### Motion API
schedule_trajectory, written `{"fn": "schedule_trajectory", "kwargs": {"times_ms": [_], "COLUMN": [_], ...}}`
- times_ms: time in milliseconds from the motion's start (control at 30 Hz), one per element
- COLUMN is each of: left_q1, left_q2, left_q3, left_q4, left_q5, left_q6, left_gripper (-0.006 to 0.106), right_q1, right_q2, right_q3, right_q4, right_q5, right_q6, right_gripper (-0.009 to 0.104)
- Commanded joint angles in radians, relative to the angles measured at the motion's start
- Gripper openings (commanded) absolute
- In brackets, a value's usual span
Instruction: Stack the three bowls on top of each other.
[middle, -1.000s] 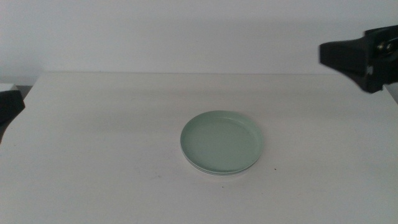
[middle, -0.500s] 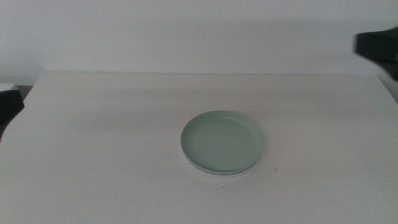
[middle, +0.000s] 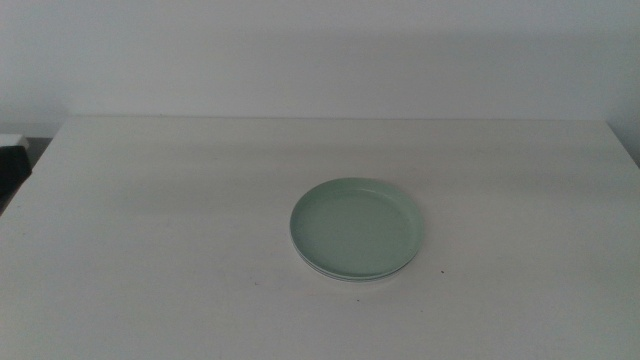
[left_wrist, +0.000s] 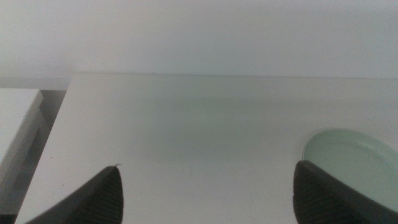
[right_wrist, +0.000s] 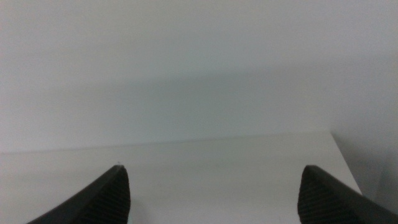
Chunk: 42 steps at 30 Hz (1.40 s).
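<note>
The mint green shallow round dish (middle: 357, 226) sits on top of a stack near the middle of the white table (middle: 150, 250), slightly toward the right side and the near half. Beneath its front edge a thin pale rim of another dish (middle: 345, 274) shows, nested closely under it; how many dishes lie below and what colours they are cannot be told from this angle. In the left wrist view the green dish (left_wrist: 354, 158) appears partly behind one dark jaw, resting flat on the tabletop. The left gripper (left_wrist: 205, 193) hovers above the table's left part, well apart from the stack, its jaws spread wide with nothing between them. The right gripper (right_wrist: 211, 196) is out of the middle view; its own camera shows it spread wide too, holding nothing, facing the table's far edge (right_wrist: 186, 144) and the plain pale wall (right_wrist: 199, 62).
</note>
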Motion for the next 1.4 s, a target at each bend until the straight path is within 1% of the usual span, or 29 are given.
{"fn": "schedule_trajectory", "kwargs": {"times_ms": [0,533,600,733,833,900,967,1033,1167,1267,1367], "left_q1": [0.002,0.002,0.002,0.002,0.002,0.002,0.002,0.002,0.002,0.002,0.002], "left_q2": [-0.002,-0.002,-0.022,-0.087,-0.172,-0.253,-0.338,-0.453,-0.594,-0.594,-0.594], "left_q3": [0.002,0.002,0.056,0.202,0.328,0.420,0.509,0.618,0.728,0.747,0.747], "left_q4": [0.006,0.006,0.026,0.026,0.027,0.027,0.025,0.025,0.027,0.027,0.035], "left_q5": [-0.013,-0.011,-0.115,-0.320,-0.412,-0.421,-0.421,-0.421,-0.421,-0.444,-0.415], "left_q6": [0.001,0.001,0.001,0.001,0.001,0.001,0.001,0.001,0.001,0.001,-0.001], "left_gripper": [0.094,0.094,0.094,0.094,0.094,0.094,0.094,0.094,0.094,0.094,0.094], "right_q1": [-0.008,-0.008,-0.008,-0.008,-0.008,-0.008,-0.008,-0.008,-0.008,-0.008,-0.008], "right_q2": [-0.010,-0.010,-0.010,-0.010,-0.079,-0.179,-0.258,-0.382,-0.509,-0.544,-0.544], "right_q3": [0.007,0.007,0.007,0.040,0.136,0.237,0.322,0.444,0.565,0.636,0.686], "right_q4": [-0.023,-0.017,-0.012,-0.017,-0.023,-0.023,-0.023,-0.023,-0.017,-0.017,-0.017], "right_q5": [-0.031,-0.054,-0.050,-0.083,-0.212,-0.307,-0.368,-0.370,-0.364,-0.364,-0.367], "right_q6": [0.011,0.026,0.026,0.026,0.026,0.026,0.026,0.026,0.026,0.026,0.026], "right_gripper": [0.091,0.091,0.091,0.091,0.091,0.091,0.091,0.091,0.091,0.091,0.091]}}
